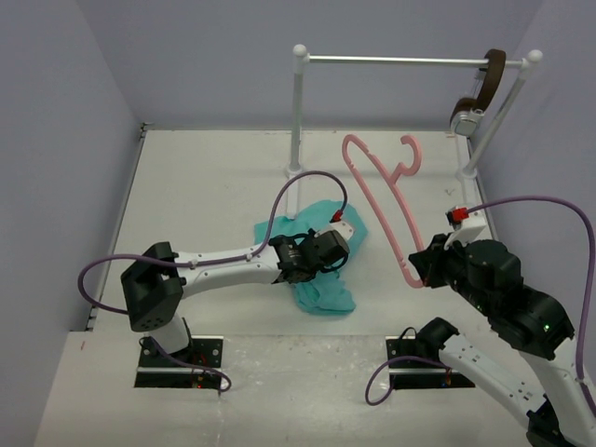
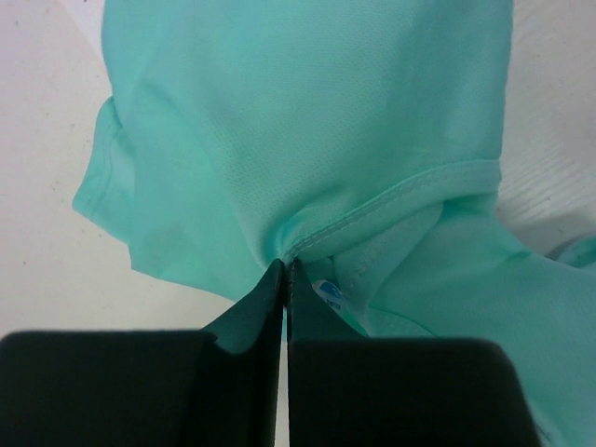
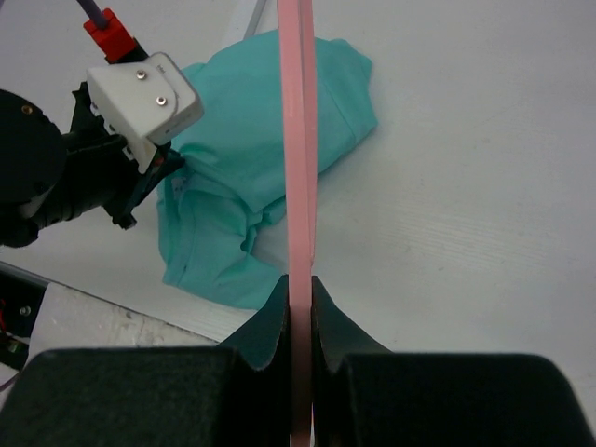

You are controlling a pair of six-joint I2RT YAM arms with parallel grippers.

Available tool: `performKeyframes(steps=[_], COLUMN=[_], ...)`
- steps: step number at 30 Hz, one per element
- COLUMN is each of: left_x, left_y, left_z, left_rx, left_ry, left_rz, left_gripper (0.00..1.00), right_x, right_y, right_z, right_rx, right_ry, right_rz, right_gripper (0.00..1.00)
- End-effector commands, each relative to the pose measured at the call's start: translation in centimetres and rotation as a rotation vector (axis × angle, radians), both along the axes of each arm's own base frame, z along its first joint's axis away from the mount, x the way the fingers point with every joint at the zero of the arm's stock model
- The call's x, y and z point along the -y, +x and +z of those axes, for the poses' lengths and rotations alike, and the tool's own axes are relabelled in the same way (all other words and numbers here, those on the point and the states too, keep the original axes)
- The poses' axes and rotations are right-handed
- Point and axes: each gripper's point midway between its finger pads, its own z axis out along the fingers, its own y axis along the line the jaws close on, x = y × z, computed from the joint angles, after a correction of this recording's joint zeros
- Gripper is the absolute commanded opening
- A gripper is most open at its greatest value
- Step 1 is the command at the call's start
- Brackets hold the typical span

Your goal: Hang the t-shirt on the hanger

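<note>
The teal-green t-shirt lies crumpled on the white table mid-scene. My left gripper is shut on a fold of the t-shirt at a stitched hem, with a small label beside the fingertips. My right gripper is shut on the lower end of the pink hanger and holds it above the table, its hook pointing toward the rack. In the right wrist view the hanger runs straight up from the jaws, with the t-shirt and the left gripper to its left.
A white clothes rail on two posts stands at the back right; a brown strap with a metal piece hangs from its right end. Purple cables loop from both arms. Grey walls enclose the table.
</note>
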Motion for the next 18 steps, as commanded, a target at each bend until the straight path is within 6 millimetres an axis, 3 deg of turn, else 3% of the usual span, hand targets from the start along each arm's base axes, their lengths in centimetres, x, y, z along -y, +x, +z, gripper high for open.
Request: performKeyframes(steps=[1,7,10,18], left_x=[-0.2,0.4,1.4,3.0], left_y=[4.1,7.7,8.5,10.5], left_z=[4.7,10.8,12.5,13.8], left_rx=[0.094,0.159,0.174,0.178], left_ry=[-0.167,-0.403,-0.457,-0.547], left_rz=[0.154,0.229,0.232,0.280], left_gripper=[0.00,0.00,0.00,0.00], right_x=[-1.3,-3.1,-3.4,-2.8], right_y=[-1.0,-4.1,-5.5,-8.6], right_z=[1.1,2.0,2.0,-1.0], right_rx=[0.009,-0.053,-0.071,-0.183], right_ry=[0.073,0.165,0.215,0.257], right_rz=[0.070,0.220,0.257,0.274], right_gripper=[0.00,0.00,0.00,0.00])
